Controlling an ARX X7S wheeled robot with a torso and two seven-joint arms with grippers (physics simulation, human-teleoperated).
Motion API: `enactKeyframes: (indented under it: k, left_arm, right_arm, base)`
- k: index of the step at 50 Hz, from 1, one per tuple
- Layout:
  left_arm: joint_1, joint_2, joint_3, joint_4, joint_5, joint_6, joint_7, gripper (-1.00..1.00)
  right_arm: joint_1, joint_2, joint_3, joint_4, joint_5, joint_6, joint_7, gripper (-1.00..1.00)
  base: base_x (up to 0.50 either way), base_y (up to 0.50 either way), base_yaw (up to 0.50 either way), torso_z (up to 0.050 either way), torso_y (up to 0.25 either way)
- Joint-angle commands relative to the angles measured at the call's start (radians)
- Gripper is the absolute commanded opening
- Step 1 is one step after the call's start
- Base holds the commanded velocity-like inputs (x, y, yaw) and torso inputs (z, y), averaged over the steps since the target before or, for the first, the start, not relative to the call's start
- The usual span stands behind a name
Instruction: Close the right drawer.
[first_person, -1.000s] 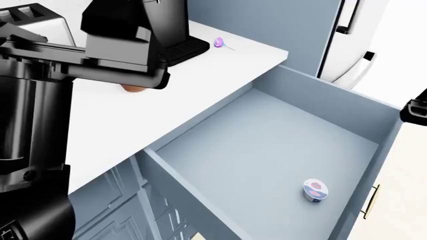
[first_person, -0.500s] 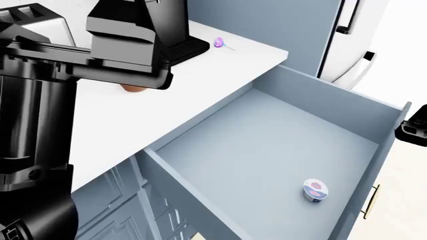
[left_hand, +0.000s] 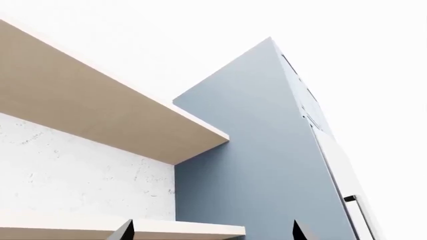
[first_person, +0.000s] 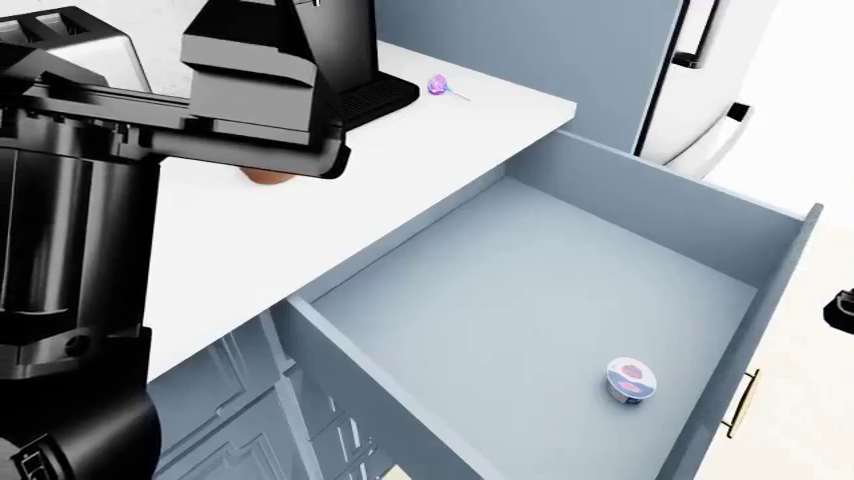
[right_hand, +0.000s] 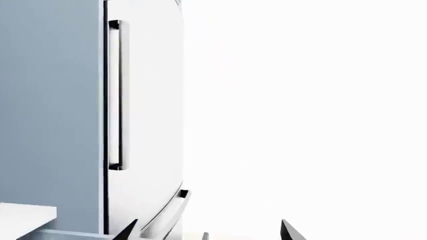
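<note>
**Right arm dropped beside open drawer; no push yet**

Drawer (first_person: 587, 300) stood pulled fully out from under the counter (first_person: 400, 170), front panel w/ brass handle (first_person: 742, 402) at its far end from the cabinet.

Change over the last sec: right arm's dark tip slid down along the drawer's outer front corner. It was up by the top corner 1.0 s ago, lower at 0.5 s, and now only a sliver of the right gripper (first_person: 841, 312) showed, just beyond the front panel, about mid-height. Drawer itself hadn't budged; the tub sat in the same spot. My read: arm was getting in front of the panel to push, so approach stage, closing not started.

Left arm (first_person: 200, 90) shifted slightly, hovering over the counter, well apart from the drawer.

Hands: right wrist cam showed two dark finger tips (right_hand: 288, 231) spread apart w/ nothing between, so right hand open and empty. Left wrist cam showed the same, tips (left_hand: 124, 231) apart, open, pointed up at a shelf (left_hand: 100, 120).

Count:
- 1 open drawer, 1 brass handle
- 1 small tub (first_person: 631, 380) inside drawer, near the front panel
- 1 purple item (first_person: 443, 88) on counter
- 1 coffee machine (first_person: 340, 50), 1 toaster (first_person: 67, 40) on counter
</note>
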Motion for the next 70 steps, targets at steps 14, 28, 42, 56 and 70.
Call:
enactKeyframes:
  k: [14, 28, 42, 56, 70]
  left_arm:
    - [0.009, 0.001, 0.014, -0.006, 0.009, 0.007, 0.001, 1.00]
    - [0.019, -0.002, 0.022, -0.012, 0.020, 0.019, 0.004, 1.00]
    - [0.020, -0.005, 0.026, -0.013, 0.021, 0.024, 0.002, 1.00]
    - [0.017, -0.007, 0.029, -0.013, 0.019, 0.025, -0.002, 1.00]
    - [0.025, -0.010, 0.033, -0.020, 0.027, 0.037, 0.002, 1.00]
  right_arm:
    - [0.020, -0.112, -0.126, 0.098, -0.085, -0.029, -0.073, 1.00]
    - [0.038, -0.167, -0.184, 0.155, -0.121, -0.042, -0.114, 1.00]
    - [0.046, -0.215, -0.227, 0.202, -0.156, -0.058, -0.146, 1.00]
    - [0.050, -0.238, -0.251, 0.237, -0.175, -0.067, -0.178, 1.00]
    - [0.044, -0.255, -0.279, 0.284, -0.193, -0.080, -0.231, 1.00]
  base:
    - [0.00, 0.00, 0.00, 0.000, 0.000]
    - [0.00, 0.00, 0.00, 0.000, 0.000]
    - [0.00, 0.00, 0.00, 0.000, 0.000]
    - [0.00, 0.00, 0.00, 0.000, 0.000]
    - [0.00, 0.00, 0.00, 0.000, 0.000]
